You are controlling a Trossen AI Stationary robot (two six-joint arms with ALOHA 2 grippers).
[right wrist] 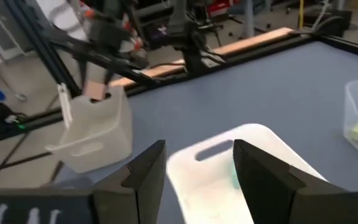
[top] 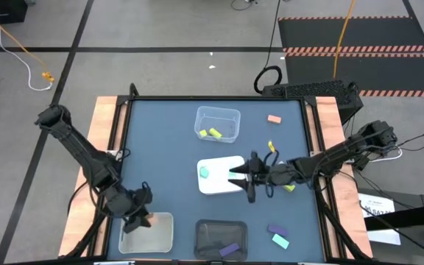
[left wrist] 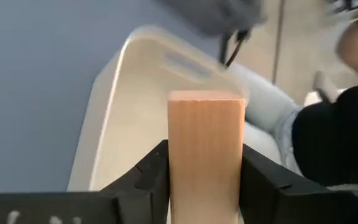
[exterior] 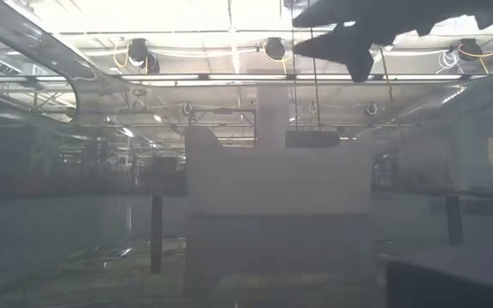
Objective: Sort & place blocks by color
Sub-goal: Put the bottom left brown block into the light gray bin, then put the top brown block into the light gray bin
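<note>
My left gripper (top: 140,217) hovers over the pale tray (top: 160,239) at the table's near left corner, shut on a salmon-orange block (left wrist: 206,155). My right gripper (top: 234,175) is open and empty above the white tray (top: 223,184), which holds a teal block (top: 204,172). In the right wrist view its fingers (right wrist: 148,177) frame that white tray (right wrist: 253,140). Two yellow-green blocks (top: 212,133) lie in the clear tray (top: 230,116). A purple block (top: 229,249) lies in the black tray (top: 205,230). Loose blocks rest on the mat: salmon-orange (top: 274,118), yellow (top: 271,146), yellow-green (top: 289,188), purple (top: 277,230), teal (top: 280,241). My left gripper pinches the salmon-orange block by two opposite side faces (left wrist: 176,174), between its two fingers (left wrist: 145,183). The block's free end sticks out past the fingertips. It is lifted clear, above the pale tray (left wrist: 135,106).
The trays are spread over the mat's far, middle and near parts. Raised wooden rails (top: 103,132) border the mat on the left and right. Cables and a black box (top: 311,90) lie beyond the far edge. Open mat (top: 160,140) lies on the left.
</note>
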